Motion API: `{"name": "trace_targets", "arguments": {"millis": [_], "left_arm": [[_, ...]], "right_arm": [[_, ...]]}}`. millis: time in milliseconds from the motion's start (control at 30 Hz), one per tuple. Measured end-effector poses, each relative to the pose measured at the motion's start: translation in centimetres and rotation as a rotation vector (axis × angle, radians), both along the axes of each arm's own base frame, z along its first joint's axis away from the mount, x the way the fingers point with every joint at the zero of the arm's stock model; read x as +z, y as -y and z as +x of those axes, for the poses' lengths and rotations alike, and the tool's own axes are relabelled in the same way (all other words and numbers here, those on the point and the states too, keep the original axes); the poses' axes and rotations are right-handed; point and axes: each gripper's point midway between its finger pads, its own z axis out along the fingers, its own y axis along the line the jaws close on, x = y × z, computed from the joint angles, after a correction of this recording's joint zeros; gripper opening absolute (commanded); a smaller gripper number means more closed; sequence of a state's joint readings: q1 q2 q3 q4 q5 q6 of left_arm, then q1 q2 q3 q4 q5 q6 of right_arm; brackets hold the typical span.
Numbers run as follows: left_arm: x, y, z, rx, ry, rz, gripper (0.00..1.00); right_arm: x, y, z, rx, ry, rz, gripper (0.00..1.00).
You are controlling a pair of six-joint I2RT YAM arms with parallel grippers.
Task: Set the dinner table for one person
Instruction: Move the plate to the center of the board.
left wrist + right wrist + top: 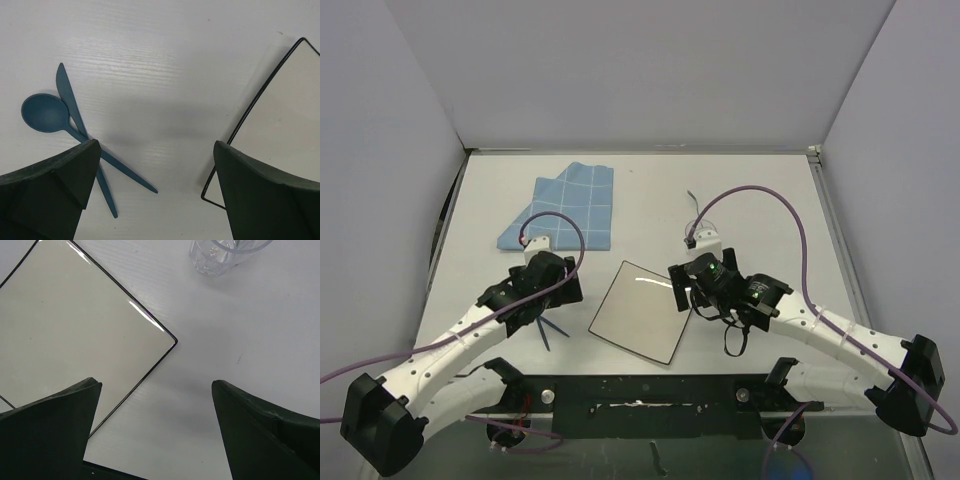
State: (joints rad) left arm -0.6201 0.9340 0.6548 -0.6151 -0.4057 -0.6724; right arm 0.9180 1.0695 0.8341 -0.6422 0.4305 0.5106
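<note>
From above, the dinner table [760,200], a white worktop, is seen bearing a blue gridded cloth [565,208] and a square dark-rimmed plate [638,310]. At the left wrist, the left gripper [155,150] is held wide open and empty over bare worktop, between a crossed blue spoon [45,114] and knife [67,92] and the plate's edge. At the right wrist, the right gripper [155,387] is spread wide, empty, beside the plate's corner.

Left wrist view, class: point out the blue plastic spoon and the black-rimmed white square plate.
Blue plastic spoon [44,113], left wrist view, on its bowl.
Black-rimmed white square plate [285,110], left wrist view, on its flat face.
</note>
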Motion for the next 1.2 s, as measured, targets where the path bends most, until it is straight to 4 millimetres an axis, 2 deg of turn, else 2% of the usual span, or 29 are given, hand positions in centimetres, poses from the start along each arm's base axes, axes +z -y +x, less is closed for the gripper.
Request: {"name": "trace_targets", "arguments": {"millis": [200, 333, 367, 467, 533, 567, 600, 633, 667, 767, 1000, 1200], "left_arm": [[-2.7, 0.1, -1.2, -0.01, -0.069, 0.004, 0.97], [-3.3, 0.6, -1.3, -0.02, -0.081, -0.004, 0.9], [-3.4, 0.7, -1.3, -0.02, -0.084, -0.005, 0.85], [-3.8, 1.0, -1.0, -0.017, -0.093, -0.005, 0.52], [-4.3, 1.1, -0.9, -0.017, -0.104, 0.002, 0.24], [-4.5, 1.2, -0.9, -0.017, -0.11, 0.005, 0.14], [-4.7, 1.2, -0.8, -0.018, -0.116, 0.01, 0.04], [-4.9, 1.3, -0.8, -0.018, -0.122, 0.014, 0.0], [-5.0, 1.3, -0.8, -0.02, -0.127, 0.019, 0.0], [-5.7, 1.5, -0.7, -0.024, -0.152, 0.037, 0.0], [-7.8, 3.0, -0.9, -0.055, -0.212, 0.081, 0.0], [-9.0, 5.6, -0.6, -0.1, -0.247, 0.114, 0.0]], "right_arm": [[0.0, 0.2, 0.0, -0.012, 0.001, -0.006, 0.97], [0.0, 0.2, 0.1, -0.019, 0.002, -0.002, 0.88], [0.0, 0.2, 0.1, -0.019, 0.002, -0.001, 0.81], [-0.1, 0.2, 0.1, -0.018, 0.003, -0.004, 0.54], [-0.2, 0.2, 0.2, -0.022, 0.004, -0.009, 0.39], [-0.3, 0.2, 0.3, -0.026, 0.003, -0.013, 0.3], [-0.4, 0.3, 0.3, -0.028, 0.004, -0.02, 0.23], [-0.5, 0.4, 0.4, -0.03, 0.003, -0.027, 0.17], [-0.6, 0.4, 0.4, -0.033, 0.002, -0.033, 0.09], [-0.8, 0.6, 0.6, -0.038, 0.003, -0.05, 0.0], [-1.5, 0.7, 0.7, -0.043, -0.011, -0.082, 0.0], [-1.4, 0.7, 1.0, -0.041, -0.006, -0.084, 0.0]]}}
